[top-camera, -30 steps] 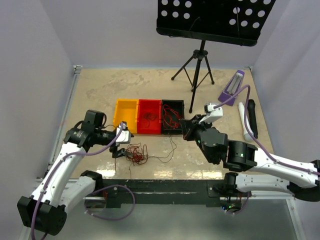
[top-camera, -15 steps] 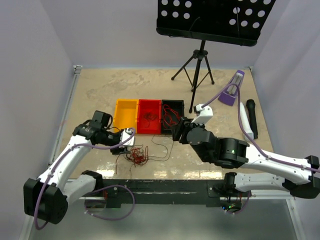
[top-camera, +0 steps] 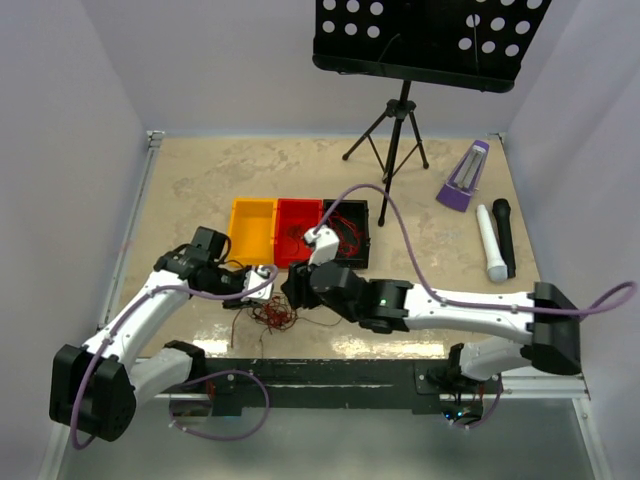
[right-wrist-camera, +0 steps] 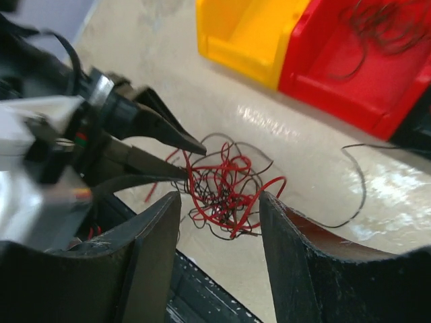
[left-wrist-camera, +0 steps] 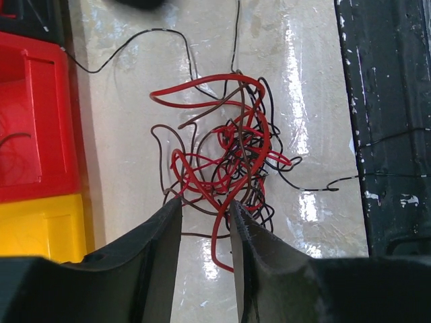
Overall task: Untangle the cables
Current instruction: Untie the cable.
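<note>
Tangled red and black cables [top-camera: 273, 315] lie on the bench [top-camera: 200, 190] at 6 o'clock from the red bin [top-camera: 285, 240], where the left jaws narrowly straddle one red strand and the right jaws hover half-open and empty, a moment calling for slow, opposed pulls.

Cables [left-wrist-camera: 250, 134]: thin wires in smooth, faintly shiny plastic sheathing, red and dark brown-black. Desk [left-wrist-camera: 128, 114]: mottled beige, stone-like top, glossy, with bright streaks of glare. Red bin [left-wrist-camera: 34, 121] and yellow bin [left-wrist-camera: 40, 229]: smooth moulded plastic with a soft sheen. Left pincer [left-wrist-camera: 205, 205] and right pincer [right-wrist-camera: 219, 195]: matt black, slightly grainy plastic fingers.
</note>
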Robot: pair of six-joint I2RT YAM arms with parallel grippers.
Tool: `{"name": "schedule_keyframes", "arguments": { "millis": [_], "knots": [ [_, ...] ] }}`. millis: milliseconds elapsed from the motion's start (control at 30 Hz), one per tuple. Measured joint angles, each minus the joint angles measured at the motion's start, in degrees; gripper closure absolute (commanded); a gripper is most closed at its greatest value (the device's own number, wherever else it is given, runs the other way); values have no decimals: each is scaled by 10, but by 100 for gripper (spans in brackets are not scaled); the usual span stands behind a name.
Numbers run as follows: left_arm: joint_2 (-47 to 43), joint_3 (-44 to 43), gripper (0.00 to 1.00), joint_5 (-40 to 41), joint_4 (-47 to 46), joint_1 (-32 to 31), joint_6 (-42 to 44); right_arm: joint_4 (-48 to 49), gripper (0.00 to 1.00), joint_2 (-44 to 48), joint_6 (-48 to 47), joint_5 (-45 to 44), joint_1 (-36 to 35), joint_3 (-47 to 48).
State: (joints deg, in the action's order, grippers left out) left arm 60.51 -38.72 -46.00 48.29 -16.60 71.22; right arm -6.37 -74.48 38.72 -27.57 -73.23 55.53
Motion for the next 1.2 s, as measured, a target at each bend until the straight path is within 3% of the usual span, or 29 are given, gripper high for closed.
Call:
{"name": "schedule_keyframes", "arguments": {
  "millis": [167, 433, 967, 1133, 1200],
  "knots": [
    [0, 6, 71, 0, 1, -6, 13, 30, 51, -84, 11, 64, 0, -7],
    [-33, 8, 77, 0, 2, -7, 18, 43, 58, -108, 33, 91, 0, -7],
    [-69, 11, 78, 4, 9, -7, 19, 4, 55, -136, 78, 59, 0, -11],
    [-70, 11, 79, 4, 9, -7, 19, 6, 62, -146, 86, 60, 2, -12],
    [-71, 11, 79, 4, 9, -7, 19, 9, 70, -156, 87, 60, 5, -12]
  ]
}}
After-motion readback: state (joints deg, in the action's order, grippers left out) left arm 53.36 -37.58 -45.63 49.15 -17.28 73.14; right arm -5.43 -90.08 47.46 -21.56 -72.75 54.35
